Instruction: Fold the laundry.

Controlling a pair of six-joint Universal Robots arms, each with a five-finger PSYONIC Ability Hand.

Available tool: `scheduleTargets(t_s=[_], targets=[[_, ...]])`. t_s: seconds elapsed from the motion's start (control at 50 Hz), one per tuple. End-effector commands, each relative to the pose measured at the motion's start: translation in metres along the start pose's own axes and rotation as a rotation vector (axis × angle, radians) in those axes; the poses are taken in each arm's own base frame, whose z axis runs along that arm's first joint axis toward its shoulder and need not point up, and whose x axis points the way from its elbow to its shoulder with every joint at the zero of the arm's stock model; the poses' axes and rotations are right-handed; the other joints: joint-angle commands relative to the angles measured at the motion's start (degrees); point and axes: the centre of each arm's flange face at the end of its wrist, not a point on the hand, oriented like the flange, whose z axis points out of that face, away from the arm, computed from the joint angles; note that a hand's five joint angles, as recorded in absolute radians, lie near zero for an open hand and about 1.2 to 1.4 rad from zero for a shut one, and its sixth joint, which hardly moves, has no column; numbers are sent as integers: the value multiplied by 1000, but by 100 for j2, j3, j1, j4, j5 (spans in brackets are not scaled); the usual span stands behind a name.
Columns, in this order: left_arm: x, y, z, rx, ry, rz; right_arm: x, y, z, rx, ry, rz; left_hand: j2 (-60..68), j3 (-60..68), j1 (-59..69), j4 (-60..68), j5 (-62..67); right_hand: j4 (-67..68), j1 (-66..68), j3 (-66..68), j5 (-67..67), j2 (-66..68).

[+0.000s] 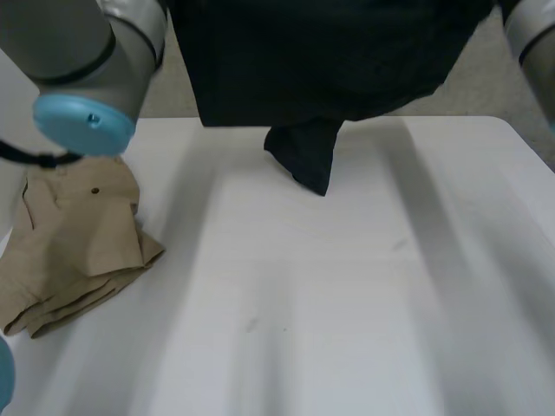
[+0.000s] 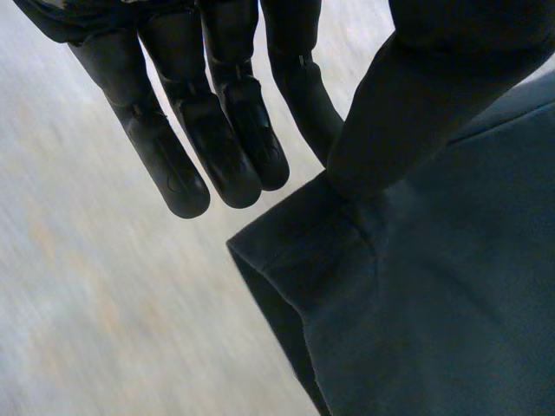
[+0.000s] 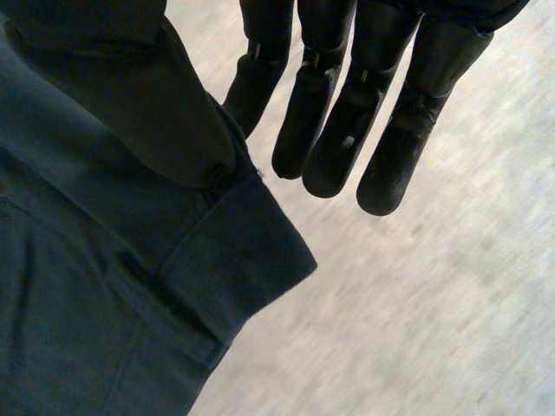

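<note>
A dark garment (image 1: pixel 329 61) hangs spread out above the far edge of the white table (image 1: pixel 347 303); a bunched part of it (image 1: pixel 305 156) dangles down to the tabletop. In the left wrist view my left hand (image 2: pixel 217 130) holds one top corner of the dark garment (image 2: pixel 434 303), its thumb (image 2: pixel 416 104) clamped on the hem while the fingers stay straight. In the right wrist view my right hand (image 3: pixel 347 113) holds the other corner of the dark garment (image 3: pixel 87 303) the same way, with its thumb (image 3: pixel 147 95) pressed on the hem.
A folded beige garment (image 1: pixel 78 243) lies at the table's left side, under my left arm (image 1: pixel 78 61). My right arm (image 1: pixel 533 35) is at the far right corner. Carpeted floor lies beyond the table.
</note>
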Motion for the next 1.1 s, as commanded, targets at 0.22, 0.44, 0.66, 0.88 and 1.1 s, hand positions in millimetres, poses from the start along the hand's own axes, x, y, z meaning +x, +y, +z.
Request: scheduleTargets(t_s=[0.22,0.44,0.66,0.88,1.1], targets=[[16,129,-103,-484,84,1,-74,122,-117,-615,-434,-98,1152,1210,1479,1131,1403,1194,2467,1241,1275,1272],[13,153,-168,-516,139,174,-77,121,-151,-731,-512,-106,1152,1210,1479,1131,1403,1194,2467,1241,1275,1272],[12,137,-254,-664,314,459,-51,91,-204,-917,-692,-272,1152,1210,1479,1131,1403,1194,2467,1241,1275,1272],[34,133,-309,-802,525,525,-44,97,-245,-1047,-831,-306,1152,1210,1479,1131,1403,1194,2467,1241,1275,1272],[46,120,-239,-463,368,456,-49,110,-247,-993,-791,-316,-4817,-4759,-4490,-4838,-4566,1194,2467,1241,1275,1272]])
